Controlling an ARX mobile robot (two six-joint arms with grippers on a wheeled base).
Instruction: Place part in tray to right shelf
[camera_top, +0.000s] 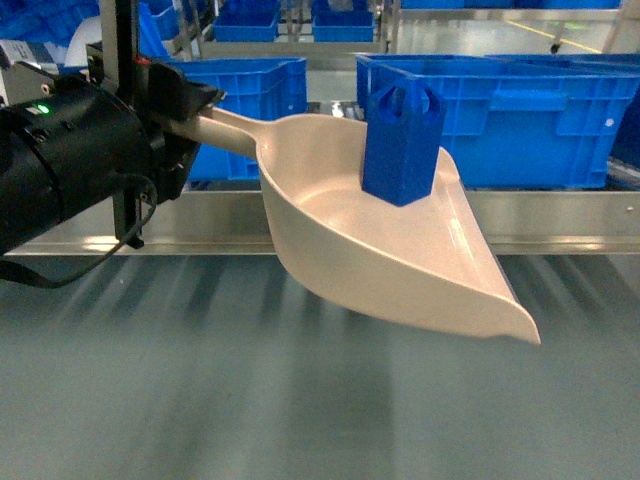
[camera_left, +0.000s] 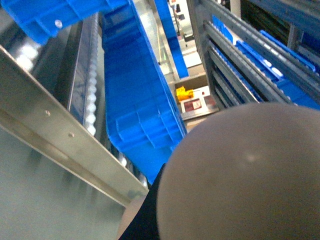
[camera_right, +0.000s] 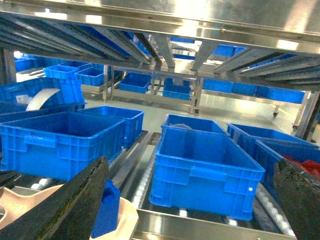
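- Head view: your left pincer, at upper left of the frame, is clamped on the handle of the beige plastic dustpan-shaped tray.
- The small bright blue plastic part already stands in the tray, right of that pincer.
- Left to do, by my reading: carry it to the stainless-steel roller shelf behind.
- Your right pincer is spread wide, empty.
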